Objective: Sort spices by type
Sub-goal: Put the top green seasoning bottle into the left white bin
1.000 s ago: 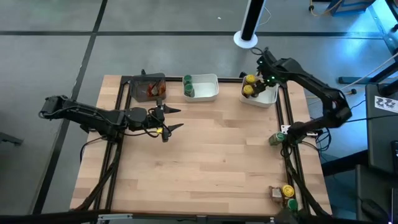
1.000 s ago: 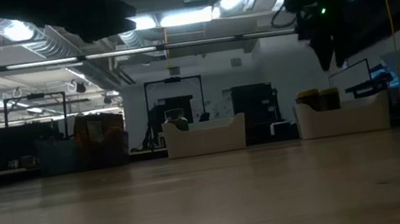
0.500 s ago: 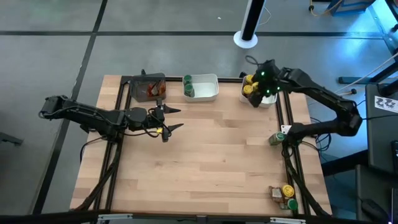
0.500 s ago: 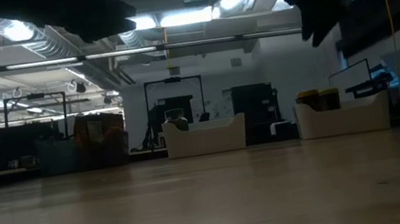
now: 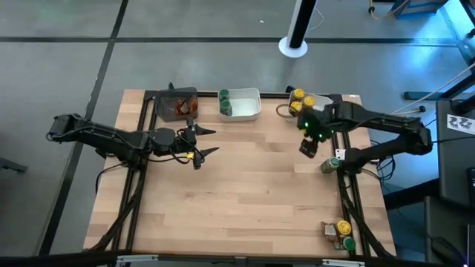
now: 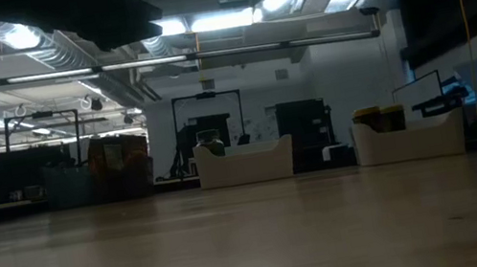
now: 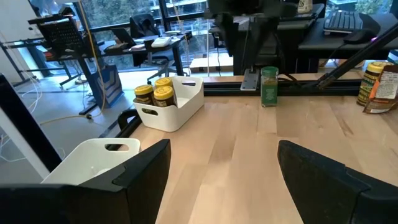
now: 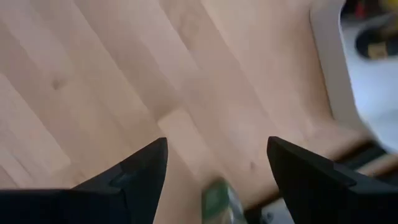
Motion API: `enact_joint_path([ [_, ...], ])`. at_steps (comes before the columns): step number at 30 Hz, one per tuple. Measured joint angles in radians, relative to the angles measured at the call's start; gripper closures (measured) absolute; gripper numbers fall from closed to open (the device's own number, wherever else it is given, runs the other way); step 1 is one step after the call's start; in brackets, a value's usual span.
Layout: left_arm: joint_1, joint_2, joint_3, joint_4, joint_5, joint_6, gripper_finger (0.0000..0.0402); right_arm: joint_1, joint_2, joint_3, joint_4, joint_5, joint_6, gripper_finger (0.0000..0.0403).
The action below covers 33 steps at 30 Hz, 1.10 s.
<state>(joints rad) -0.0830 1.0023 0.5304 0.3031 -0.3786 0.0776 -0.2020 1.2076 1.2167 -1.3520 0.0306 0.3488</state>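
While our left gripper (image 5: 208, 141) hangs over the left-middle of the desk (image 5: 245, 200) with its fingers spread and nothing between them, our right gripper (image 5: 307, 147) sits over the right side of the desk, just in front of the white tray at the far right corner (image 5: 323, 99), also with its fingers apart and nothing held. That tray holds yellow-lidded jars (image 5: 298, 100), which our left wrist view shows as a cluster of three standing at one end of it (image 7: 155, 92). The white tray at the far middle (image 5: 245, 104) has green-lidded jars (image 5: 224, 103) standing at its left end. A dark tray (image 5: 177, 104) at the far left holds reddish-brown contents; we cannot count the jars in it. On the right edge of the desk, near the right arm's base, a single green-lidded jar (image 5: 328, 165) stands upright on the wood, apart from every tray; the left wrist view shows it standing by the dark rail (image 7: 269, 85). Our right wrist view looks down on bare wood with a blurred green jar top (image 8: 219, 198) between the fingers and below them, not touched. At the near right corner, a yellow-lidded jar (image 5: 344, 227), a green-lidded jar (image 5: 349, 242) and a brownish packet (image 5: 329, 231) sit close together, outside the trays. From the low view, the two white trays stand along the far edge of the desk.
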Motion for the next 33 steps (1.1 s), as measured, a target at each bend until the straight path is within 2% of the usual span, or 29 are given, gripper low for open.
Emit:
enact_joint_path([
  [5, 0.000, 0.000, 0.000, 0.000, 0.000, -0.009, 0.0121, 0.108, -0.004, 0.000, -0.098, 0.015, 0.134, 0.0127],
  [11, 0.000, 0.000, 0.000, -0.003, 0.000, -0.009, 0.0121, 0.245, -0.005, 0.000, -0.147, 0.045, 0.210, 0.0127],
  [18, 0.000, 0.000, 0.000, -0.005, 0.000, -0.005, 0.0121, 0.353, -0.005, 0.000, -0.200, 0.067, 0.273, 0.0127],
  [24, 0.000, 0.000, 0.000, -0.004, 0.000, -0.006, 0.0121, 0.411, -0.023, -0.025, -0.219, 0.083, 0.324, 0.0127],
  [33, 0.000, 0.000, 0.000, -0.008, 0.000, -0.007, 0.0121, 0.432, -0.098, -0.214, -0.221, 0.042, 0.357, 0.0127],
])
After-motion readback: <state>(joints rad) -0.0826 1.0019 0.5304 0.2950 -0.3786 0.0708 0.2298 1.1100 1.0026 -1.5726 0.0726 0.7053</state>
